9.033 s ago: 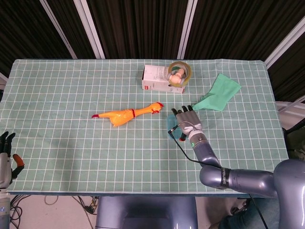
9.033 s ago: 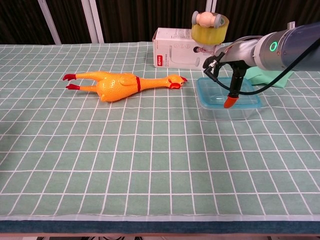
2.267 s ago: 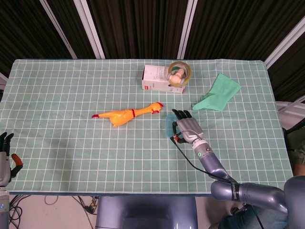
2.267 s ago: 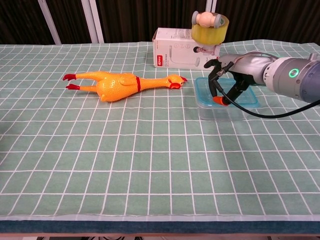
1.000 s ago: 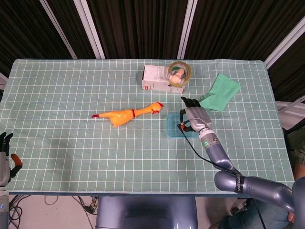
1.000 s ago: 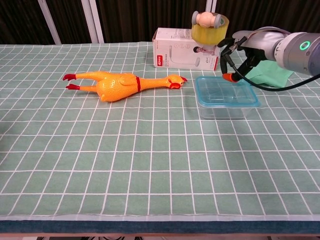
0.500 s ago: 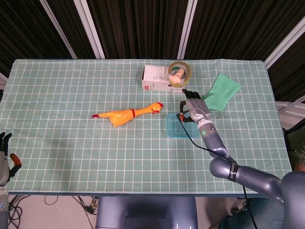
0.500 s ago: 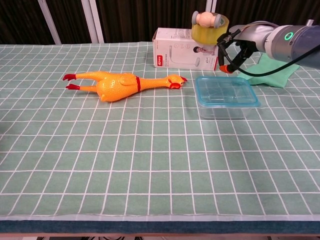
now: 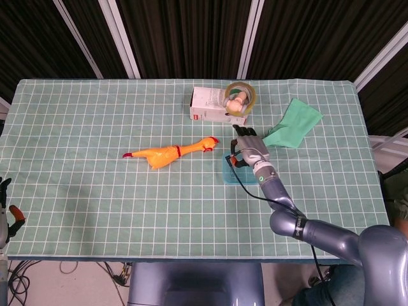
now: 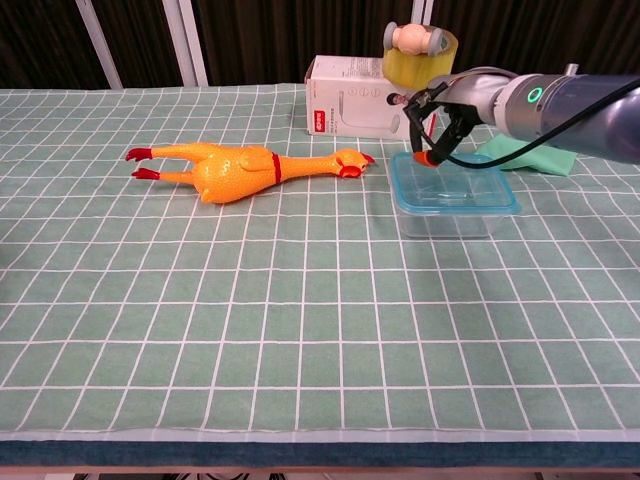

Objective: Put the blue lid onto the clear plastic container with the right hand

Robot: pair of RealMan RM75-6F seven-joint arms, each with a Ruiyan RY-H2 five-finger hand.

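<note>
1. Blue lid (image 10: 455, 184) sits on the clear plastic container (image 10: 447, 217).
2. Right hand (image 10: 437, 118) hangs over the container's far left corner, fingers apart and pointing mostly forward, holding nothing.
3. Left of the container lies a rubber chicken (image 10: 240, 167); behind it stand a white box (image 10: 360, 110) with a tape roll (image 10: 419, 54) on top, and a green cloth (image 9: 292, 125).
4. Left hand (image 9: 5, 217) shows only partly, far left of the container; I cannot tell its grip.

White box (image 10: 365, 110) and tape roll (image 10: 420, 55) crowd behind clear container (image 10: 455, 195)
</note>
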